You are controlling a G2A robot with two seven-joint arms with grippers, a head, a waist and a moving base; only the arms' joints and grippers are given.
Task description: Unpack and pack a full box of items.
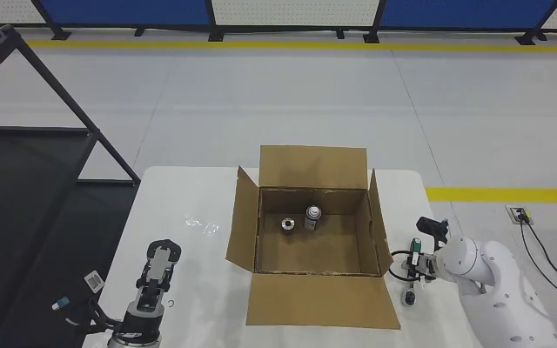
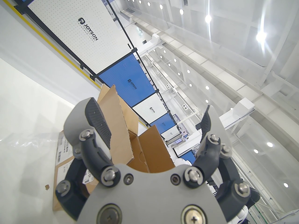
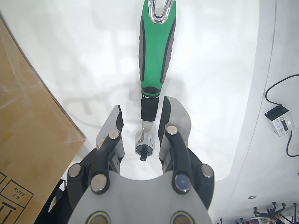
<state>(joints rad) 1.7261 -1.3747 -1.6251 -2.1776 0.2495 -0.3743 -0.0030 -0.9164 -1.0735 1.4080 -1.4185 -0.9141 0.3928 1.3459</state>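
A brown cardboard box (image 1: 313, 165) stands open in the middle of the white counter (image 1: 191, 261), with all four flaps folded outward. On its floor, toward the far wall, sit a small silvery round piece (image 1: 286, 225) and, just beside it, a small upright can (image 1: 312, 217) with a pale top (too small to tell more).

The right gripper (image 3: 143, 102) is over the counter's right side, near the box's right flap. Its jaws are partway apart, set on either side of a ratchet wrench (image 3: 156, 47) with a green-and-grey grip and a chrome head. The wrench lies flat on the counter with its head and black collar between the jaws. There is a clear gap on one side, and the other pad is just beside the collar.

The left gripper (image 2: 149, 106) is over the counter's near left corner, well apart from the box. Its jaws are spread wide with nothing between them. A crumpled scrap of clear plastic (image 1: 202, 226) lies on the counter left of the box.
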